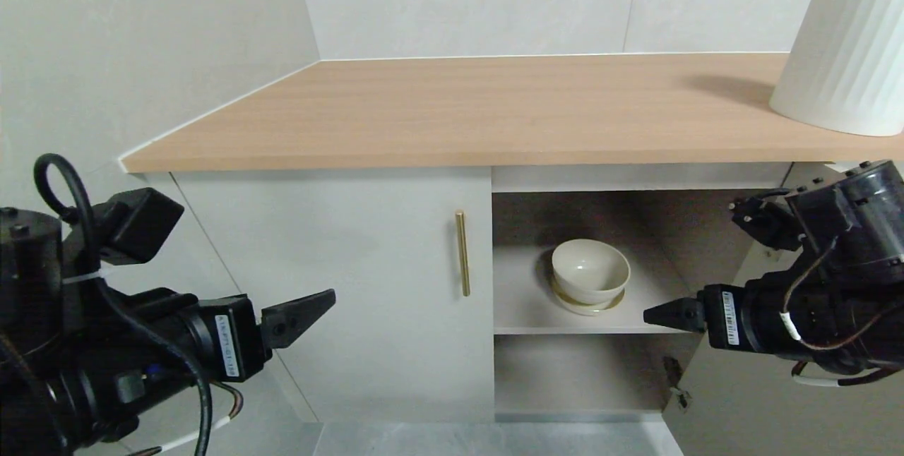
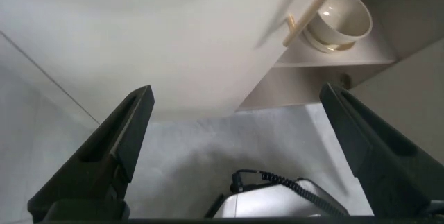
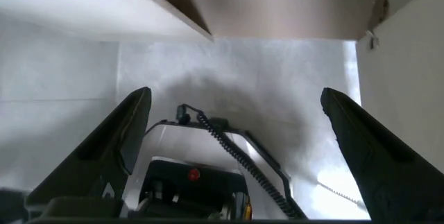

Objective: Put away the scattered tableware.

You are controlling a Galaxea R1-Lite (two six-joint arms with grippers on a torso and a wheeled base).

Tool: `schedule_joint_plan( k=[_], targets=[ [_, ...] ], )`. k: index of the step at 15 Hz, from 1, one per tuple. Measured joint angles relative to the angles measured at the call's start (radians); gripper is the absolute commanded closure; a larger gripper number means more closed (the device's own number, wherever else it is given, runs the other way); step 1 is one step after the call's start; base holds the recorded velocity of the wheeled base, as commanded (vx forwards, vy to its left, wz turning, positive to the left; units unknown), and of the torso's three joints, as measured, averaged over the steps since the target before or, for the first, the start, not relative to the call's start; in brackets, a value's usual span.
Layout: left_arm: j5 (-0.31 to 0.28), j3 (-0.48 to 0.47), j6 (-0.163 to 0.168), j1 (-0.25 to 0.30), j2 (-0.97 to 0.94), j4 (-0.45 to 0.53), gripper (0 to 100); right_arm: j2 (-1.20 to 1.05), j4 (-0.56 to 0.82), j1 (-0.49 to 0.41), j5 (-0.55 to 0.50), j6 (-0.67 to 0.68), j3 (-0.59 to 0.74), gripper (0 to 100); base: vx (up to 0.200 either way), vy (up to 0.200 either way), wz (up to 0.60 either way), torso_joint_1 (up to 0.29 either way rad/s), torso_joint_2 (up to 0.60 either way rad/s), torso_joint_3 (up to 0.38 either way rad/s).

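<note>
- The wooden countertop (image 1: 459, 110) spans my view, with a white ribbed shade (image 1: 847, 39) at its right end.
- Below it, the cabinet's left door (image 1: 339, 286) is closed and the right compartment stands open.
- My left gripper (image 1: 318, 304) hangs before the closed door, jaws spread wide, empty.
- My right gripper (image 1: 653, 315) sits by the open compartment's right side, likewise released.
- The cream bowl (image 1: 590, 269) rests upright on a saucer (image 1: 587, 306) on the shelf (image 1: 515, 308), right of the gold handle (image 1: 462, 253).
</note>
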Motion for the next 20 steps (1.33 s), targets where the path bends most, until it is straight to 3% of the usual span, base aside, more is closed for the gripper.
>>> schedule_joint_plan(
  k=[16,20],
  targets=[
    [0.0,0.011,-0.001,0.001,-0.039,0.02,0,-0.156,0.036,0.013,-0.035,-0.058,0.01,0,-0.2,0.0,0.0,0.001,0.0,0.004],
    [-0.001,0.013,0.001,0.0,-0.039,0.019,0,-0.166,0.035,0.013,-0.036,-0.059,0.011,0,0.0,0.0,0.0,0.0,0.0,0.0]
  ],
)
